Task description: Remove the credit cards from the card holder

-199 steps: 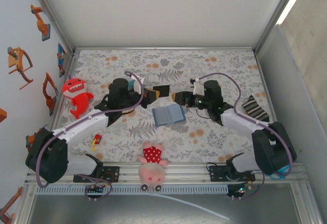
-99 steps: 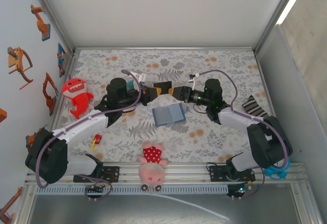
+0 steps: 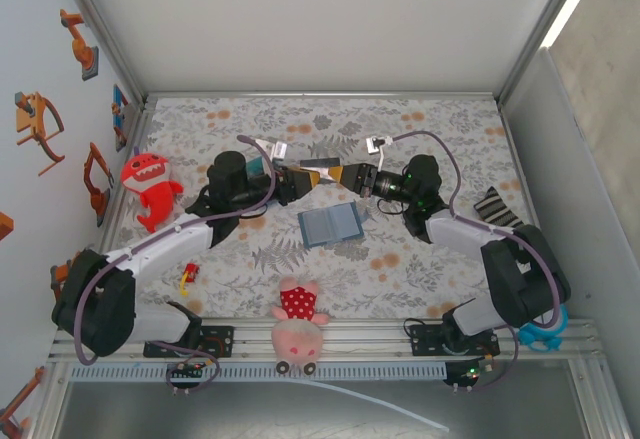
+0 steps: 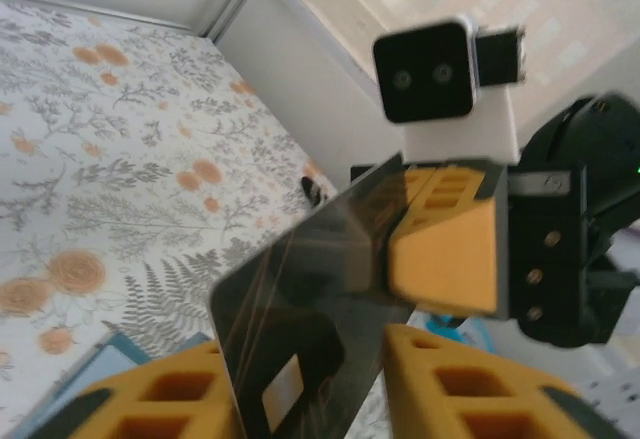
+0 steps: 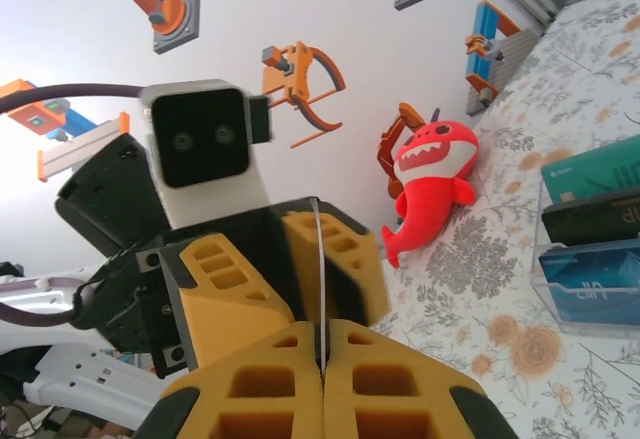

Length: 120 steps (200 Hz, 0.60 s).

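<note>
a desk (image 3: pixel 420 129) under a grey floral cloth sits boxed in by plain white walls (image 3: pixel 300 29), with robot-arm stickers (image 3: pixel 78 44) on the wall at 9 o'clock. the cloth from 12 to 2 o'clock is bare and gives open room. the edges are more crowded: a red shark toy (image 3: pixel 148 187) at 9 o'clock, a striped sock (image 3: pixel 498 211) at 3 o'clock, a pink plush toy (image 3: pixel 297 324) on the near rail at 6 o'clock, and a small red and yellow piece (image 3: pixel 187 276) at 8 o'clock.

the card holder (image 3: pixel 331 225) lies open and flat at the centre of the desk, apart from both arms. just above it, toward 12 o'clock, the left tool (image 3: pixel 305 176) and right tool (image 3: pixel 345 173) meet tip to tip over a dark card (image 3: pixel 322 170). the right tool is pinched tight on the card's edge. the left tool's jaws stand parted on either side of the card. a teal, black and blue block (image 3: pixel 262 164) sits behind the left tool.

a second ago the left tool alone carried the card and the right tool waited with its jaws apart toward 3 o'clock. it has since moved in and clamped, and the left has loosened.
</note>
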Tool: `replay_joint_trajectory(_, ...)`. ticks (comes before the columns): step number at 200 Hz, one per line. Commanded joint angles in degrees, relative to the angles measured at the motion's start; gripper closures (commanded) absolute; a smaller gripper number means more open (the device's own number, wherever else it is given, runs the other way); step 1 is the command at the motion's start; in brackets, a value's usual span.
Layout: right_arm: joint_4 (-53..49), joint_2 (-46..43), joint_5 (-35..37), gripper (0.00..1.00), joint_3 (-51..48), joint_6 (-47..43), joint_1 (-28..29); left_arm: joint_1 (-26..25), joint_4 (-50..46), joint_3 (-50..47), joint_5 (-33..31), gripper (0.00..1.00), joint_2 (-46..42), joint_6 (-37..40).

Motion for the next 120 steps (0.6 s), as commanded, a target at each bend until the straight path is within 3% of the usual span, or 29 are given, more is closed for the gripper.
replay_joint_trajectory(1, 3.70, 0.48, -1.85, 1.00, 1.12, 0.91, 0.01, 0.27, -8.89, 3.60, 1.35, 0.48, -3.46, 7.55)
replay_joint_trajectory(51, -1.23, 0.72, -3.21, 1.00, 0.98, -2.75, 0.04, 0.27, -37.39, 17.05, -0.55, 0.21, -5.08, 26.08)
replay_joint_trajectory(120, -2.58, 1.06, -6.53, 1.00, 2.26, -2.91, 0.23, 0.27, -55.42, 31.15, 0.60, 0.22, 3.29, 41.88)
